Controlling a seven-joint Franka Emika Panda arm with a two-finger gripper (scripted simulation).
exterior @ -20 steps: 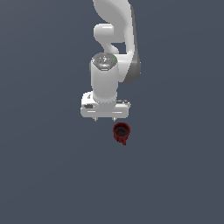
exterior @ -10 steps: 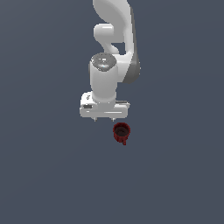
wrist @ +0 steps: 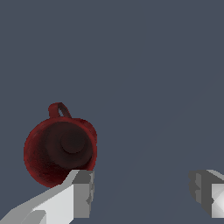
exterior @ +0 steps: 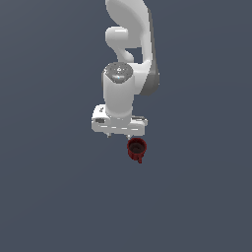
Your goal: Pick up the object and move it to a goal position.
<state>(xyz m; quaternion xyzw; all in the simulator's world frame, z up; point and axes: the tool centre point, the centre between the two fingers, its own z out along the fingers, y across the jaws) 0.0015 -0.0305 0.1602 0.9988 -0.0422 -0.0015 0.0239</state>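
The dark red mug (exterior: 136, 148) stands upright on the grey floor, its small handle pointing toward the bottom of the exterior view. In the wrist view the mug (wrist: 60, 148) shows its dark interior from above. My white gripper (exterior: 119, 136) hangs just beside the mug, toward the exterior view's left. It is open and empty (wrist: 142, 192), fingers wide apart. One fingertip (wrist: 81, 192) is close by the mug's rim. The mug lies outside the gap between the fingers, not between them.
A plain dark grey floor (exterior: 49, 197) lies all around. The white arm (exterior: 130, 44) rises behind the gripper in the exterior view. No other objects show.
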